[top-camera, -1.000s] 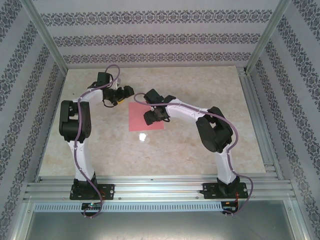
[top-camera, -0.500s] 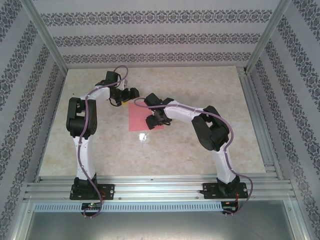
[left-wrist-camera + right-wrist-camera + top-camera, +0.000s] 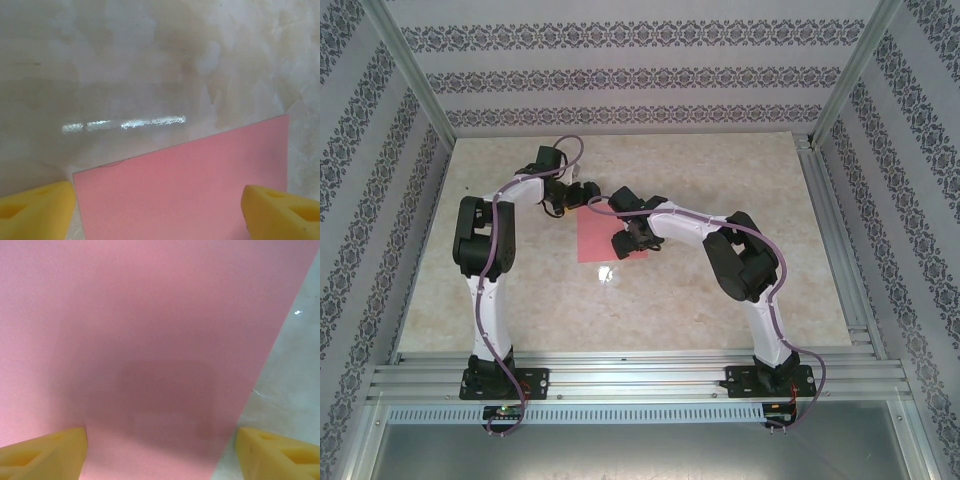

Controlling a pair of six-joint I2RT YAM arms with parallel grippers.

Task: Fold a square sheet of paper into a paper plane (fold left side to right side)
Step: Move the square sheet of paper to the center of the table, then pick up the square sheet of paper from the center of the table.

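In the view from above, the left gripper (image 3: 582, 192) hangs low over the marble table (image 3: 720, 290), and the square sheet of paper (image 3: 595, 235) begins just beside its tip and spreads away from it toward the right arm. The left wrist camera shows this gripper (image 3: 159, 212) released, its 2 yellow fingers (image 3: 35, 210) standing wide apart and holding nothing. The pink sheet (image 3: 200, 185) lies flat on the table (image 3: 150, 60) between these 2 fingers and a little ahead of them. 1 corner of the sheet is just beside the finger on the left side of that view, and another corner is ahead of the finger on the right side. I cannot tell if the fingers touch the paper. More to the right in the view from above, the right gripper (image 3: 622, 243) hangs above the sheet, near its right edge, so the paper is directly under this hand. The right wrist camera shows this gripper (image 3: 160, 455) also released, with its 2 yellow fingers (image 3: 42, 452) far apart and nothing gripped. The pink sheet (image 3: 150, 315) covers nearly everything ahead of it and under it, and a soft dark shadow lies on the paper between the fingers. The finger on the left side of that view is over the paper. The finger on the right side is over the bare table (image 3: 290, 390), because the paper's edge runs slanted just inside it.
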